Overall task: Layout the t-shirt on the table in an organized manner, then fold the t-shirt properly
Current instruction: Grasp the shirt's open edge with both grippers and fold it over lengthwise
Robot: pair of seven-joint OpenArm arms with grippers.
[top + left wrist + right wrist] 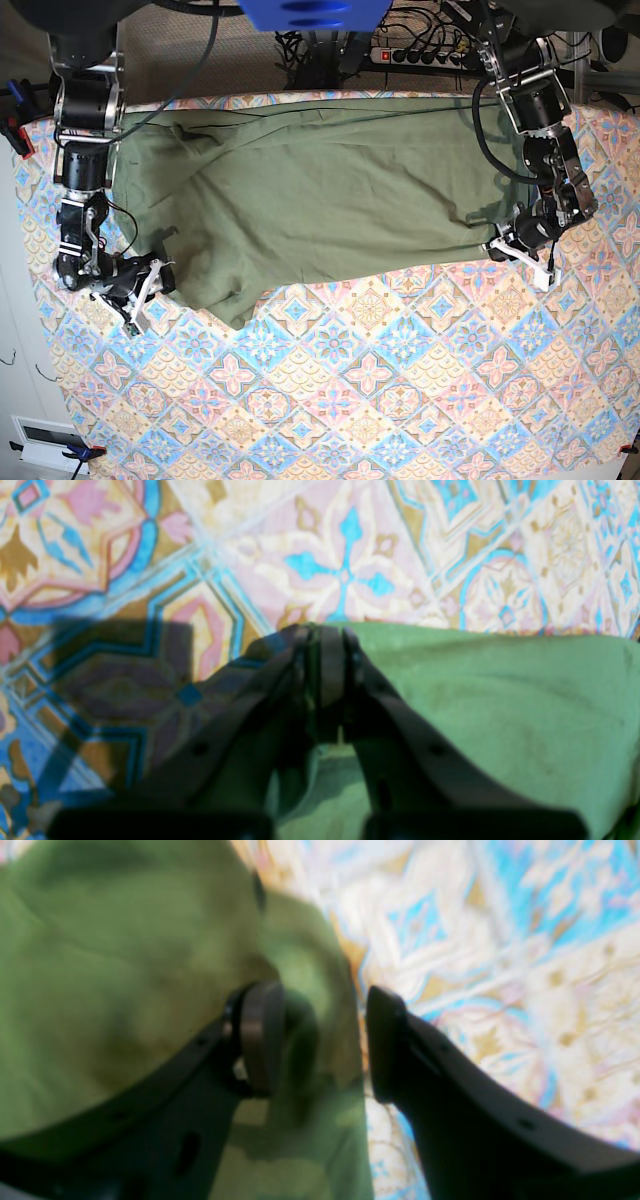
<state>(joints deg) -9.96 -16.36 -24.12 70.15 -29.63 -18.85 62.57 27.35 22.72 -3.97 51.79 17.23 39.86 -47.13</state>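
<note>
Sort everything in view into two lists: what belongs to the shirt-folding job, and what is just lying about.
Part of the job:
- t-shirt, spread wide but rumpled
- table with its tiled cloth
- left hand, shut on the t-shirt's edge
- right hand, jaws apart at the other edge

Just lying about:
- power strip and cables beyond the table
- blue part at the top

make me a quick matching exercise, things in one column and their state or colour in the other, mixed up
1. left end effector
2. right end effector
3. plain olive-green cotton t-shirt
4. table with pastel diamond-tile cloth

a. spread wide, partly rumpled
b. jaws apart, cloth between them
c. blue, pink and cream
d. shut on a cloth edge

Pairs: 1-d, 2-b, 3-a, 4-c
</note>
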